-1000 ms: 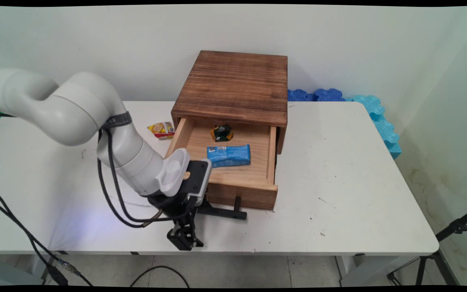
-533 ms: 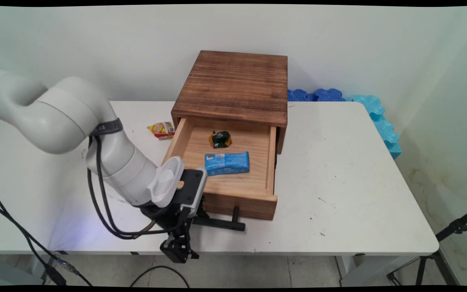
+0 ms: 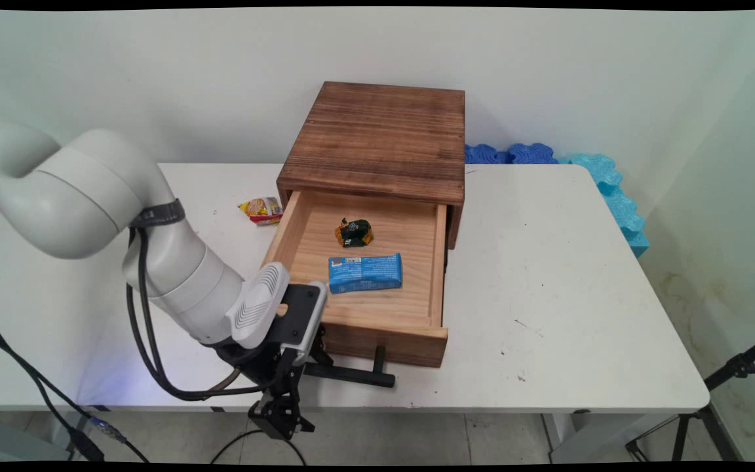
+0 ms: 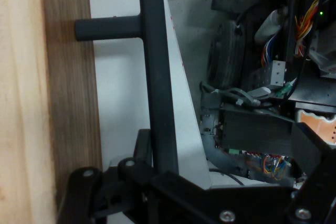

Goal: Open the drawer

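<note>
My gripper (image 3: 303, 369) is open around the left end of the black bar handle (image 3: 351, 375) of a wooden drawer (image 3: 384, 341). The drawer stands pulled out from a dark wooden cabinet (image 3: 377, 134). Inside it lie a blue snack bar (image 3: 364, 273) and, farther back, a crumpled dark green and orange wrapper (image 3: 354, 232). In the hand view the handle (image 4: 156, 77) runs up from between my gripper's fingers (image 4: 160, 169), beside the drawer front (image 4: 68, 103). Part of my hand hangs past the table's near edge.
A yellow and red snack packet (image 3: 261, 209) lies on the white table (image 3: 548, 295) left of the cabinet. Blue foam pieces (image 3: 603, 174) sit at the back right corner. A black tripod (image 3: 731, 373) stands off the table's right.
My gripper has drawn the handle toward the table's near edge, and the drawer has slid farther out of the cabinet. The blue bar and the wrapper rode along inside it.
</note>
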Controlling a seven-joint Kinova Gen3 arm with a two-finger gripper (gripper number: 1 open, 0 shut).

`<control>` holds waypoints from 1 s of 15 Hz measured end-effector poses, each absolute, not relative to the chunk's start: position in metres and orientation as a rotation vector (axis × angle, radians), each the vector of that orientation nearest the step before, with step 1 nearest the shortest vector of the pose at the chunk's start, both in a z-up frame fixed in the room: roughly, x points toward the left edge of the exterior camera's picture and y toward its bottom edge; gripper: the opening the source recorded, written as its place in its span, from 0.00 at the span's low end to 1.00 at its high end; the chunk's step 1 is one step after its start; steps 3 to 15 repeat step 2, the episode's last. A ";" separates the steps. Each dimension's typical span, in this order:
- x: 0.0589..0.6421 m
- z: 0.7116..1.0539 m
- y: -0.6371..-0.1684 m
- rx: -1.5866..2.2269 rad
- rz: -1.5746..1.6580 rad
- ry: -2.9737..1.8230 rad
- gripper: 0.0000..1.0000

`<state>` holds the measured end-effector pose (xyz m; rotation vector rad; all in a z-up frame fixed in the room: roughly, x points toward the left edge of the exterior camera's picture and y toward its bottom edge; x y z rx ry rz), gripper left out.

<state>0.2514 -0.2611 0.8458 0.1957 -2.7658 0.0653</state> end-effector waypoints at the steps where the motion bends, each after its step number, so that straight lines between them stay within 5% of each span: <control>1: 0.252 0.846 -0.260 0.192 0.067 -2.766 1.00; 15: 0.252 0.847 -0.259 0.187 0.069 -2.765 1.00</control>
